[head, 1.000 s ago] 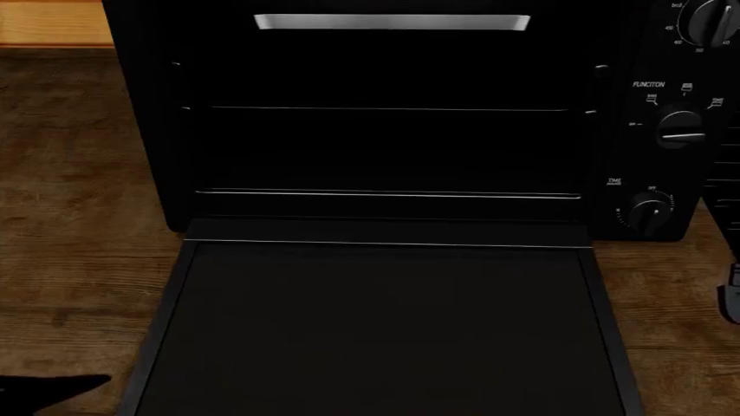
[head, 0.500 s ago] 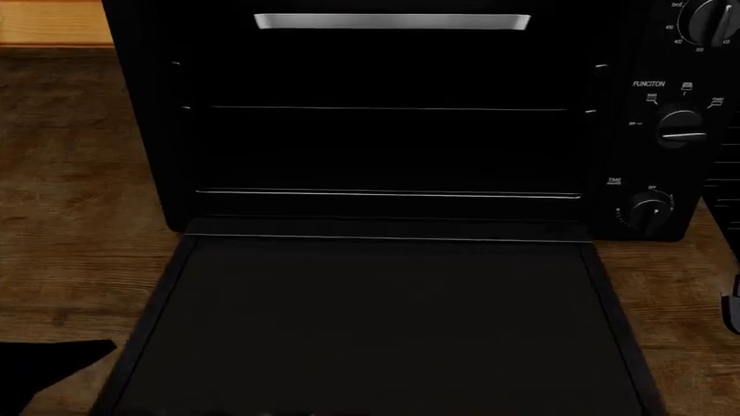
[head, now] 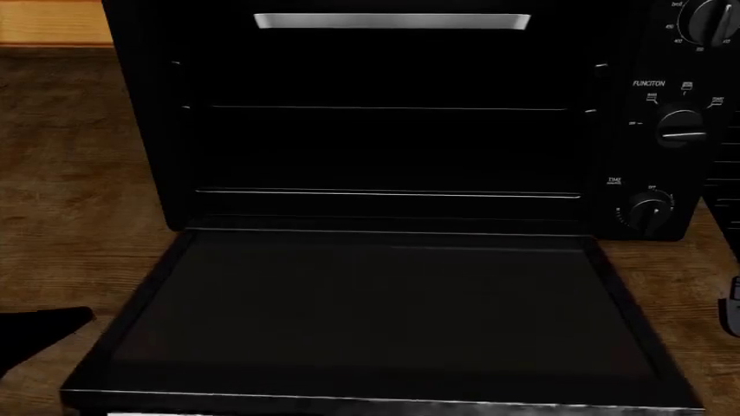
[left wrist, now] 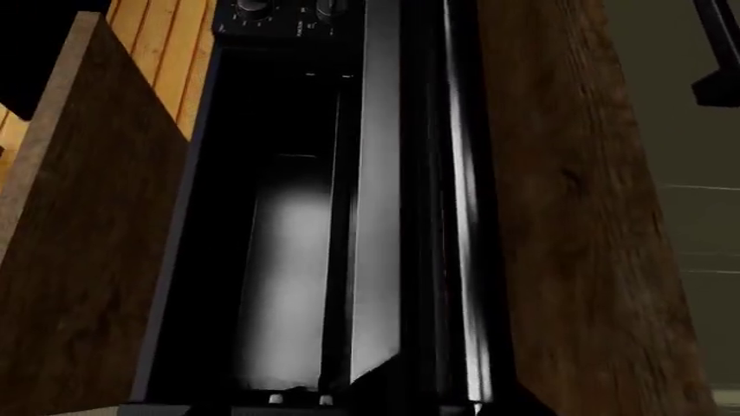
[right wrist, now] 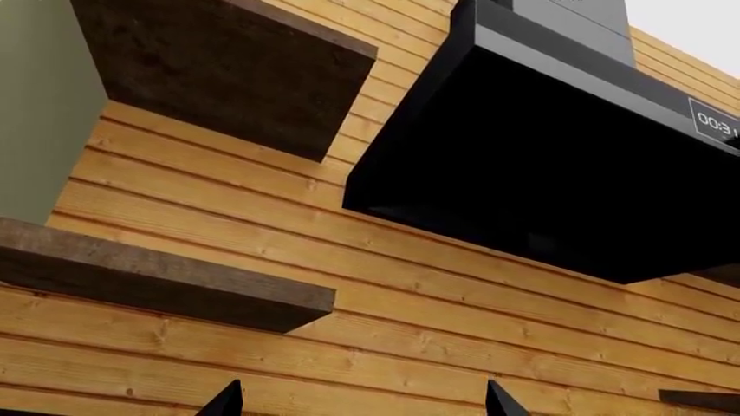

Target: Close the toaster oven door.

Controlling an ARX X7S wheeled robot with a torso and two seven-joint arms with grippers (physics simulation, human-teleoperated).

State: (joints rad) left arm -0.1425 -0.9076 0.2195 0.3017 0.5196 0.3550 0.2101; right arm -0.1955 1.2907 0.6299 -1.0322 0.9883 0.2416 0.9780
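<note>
wide flat black glass-centred toaster oven door (head: 382, 312) hangs open, nearly level, over brown wood counter (head: 69, 217), hinged to black box toaster oven (head: 387, 113). left claw state: can't tell; right claw (right wrist: 359, 399) tips apart. best: push up under front edge, steady arc to shut.

The oven (head: 382, 121) is cut off by the head view's top and right edges, so its top knob (head: 708, 19) shows only in part. Below the oven, the door's (head: 382, 312) front edge is just in frame; its handle is hidden. Beside the door, only dark slivers of each arm show, their grippers unreadable. The fine knob markings are too small to read.
</note>
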